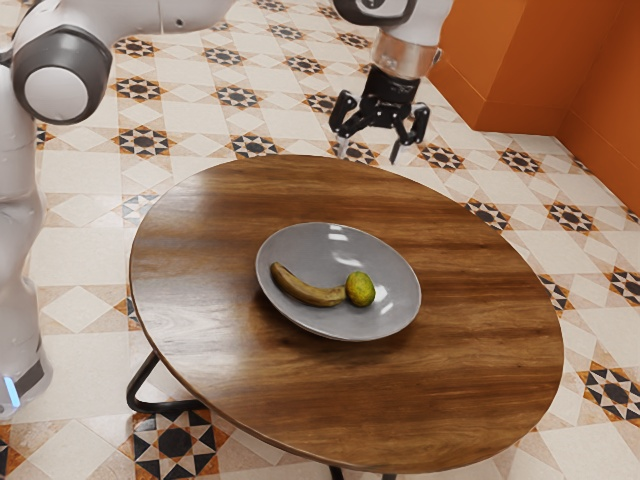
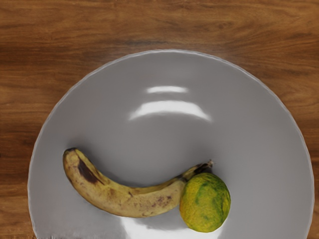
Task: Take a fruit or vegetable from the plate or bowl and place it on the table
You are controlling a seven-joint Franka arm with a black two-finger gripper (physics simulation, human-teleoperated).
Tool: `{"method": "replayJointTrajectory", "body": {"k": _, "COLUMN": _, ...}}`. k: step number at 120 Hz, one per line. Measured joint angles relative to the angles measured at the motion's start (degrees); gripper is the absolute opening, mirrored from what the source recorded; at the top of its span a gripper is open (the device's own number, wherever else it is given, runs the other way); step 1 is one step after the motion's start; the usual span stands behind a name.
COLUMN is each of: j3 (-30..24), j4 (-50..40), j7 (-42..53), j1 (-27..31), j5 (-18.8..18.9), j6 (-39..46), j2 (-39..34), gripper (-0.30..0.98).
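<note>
Exterior view, centre frame: banana (image 1: 308,292) on plate (image 1: 390,312), probably soft, best gripped across mid-curve; beside its right end, citrus fruit (image 1: 360,289), likely firm, apt to roll, grip at widest girth; upper right, gripper (image 1: 368,155) empty, jaws spread.

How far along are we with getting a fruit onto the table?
Nothing looks done: the banana and the green-yellow citrus both lie on the gray plate. Nothing is in hand; the open jaws hang above the table. Left: grasp one fruit, lift it out, set it on the wood.
</note>
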Motion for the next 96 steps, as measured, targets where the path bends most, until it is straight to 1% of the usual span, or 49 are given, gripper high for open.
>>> {"method": "replayJointTrajectory", "body": {"k": 14, "j3": -0.1, "j4": -0.1, "j7": -6.2, "j1": 0.3, "j5": 0.2, "j6": -0.1, "j2": 0.0, "gripper": 0.69}}
{"method": "replayJointTrajectory", "body": {"k": 26, "j3": -0.4, "j4": -0.1, "j7": -5.5, "j1": -1.1, "j5": -0.8, "j6": -0.2, "j2": -0.7, "gripper": 0.69}}
{"method": "replayJointTrajectory", "body": {"k": 40, "j3": -0.2, "j4": -1.0, "j7": 1.5, "j1": -2.7, "j5": -0.7, "j6": -0.8, "j2": -0.3, "gripper": 0.69}}
{"method": "replayJointTrajectory", "body": {"k": 50, "j3": -0.3, "j4": -1.3, "j7": 8.1, "j1": -3.8, "j5": 3.3, "j6": -1.1, "j2": 1.5, "gripper": 0.69}}
{"method": "replayJointTrajectory", "body": {"k": 57, "j3": -0.1, "j4": -2.0, "j7": 13.5, "j1": -4.3, "j5": 5.2, "j6": -0.7, "j2": 3.1, "gripper": 0.69}}
{"method": "replayJointTrajectory", "body": {"k": 64, "j3": -0.1, "j4": -8.2, "j7": 19.2, "j1": -4.3, "j5": 7.0, "j6": 1.4, "j2": 0.8, "gripper": 0.69}}
{"method": "replayJointTrajectory", "body": {"k": 73, "j3": -0.7, "j4": -19.9, "j7": 27.1, "j1": -3.5, "j5": 9.7, "j6": 7.0, "j2": -5.8, "gripper": 0.69}}
{"method": "replayJointTrajectory", "body": {"k": 80, "j3": -1.6, "j4": -23.9, "j7": 33.1, "j1": -1.7, "j5": 11.7, "j6": 11.5, "j2": -7.5, "gripper": 0.69}}
{"method": "replayJointTrajectory", "body": {"k": 87, "j3": -4.5, "j4": -27.1, "j7": 38.7, "j1": 1.0, "j5": 12.9, "j6": 15.1, "j2": -9.0, "gripper": 0.69}}
{"method": "replayJointTrajectory", "body": {"k": 96, "j3": -6.8, "j4": -32.9, "j7": 45.2, "j1": 0.1, "j5": 13.8, "j6": 19.4, "j2": -12.1, "gripper": 0.69}}
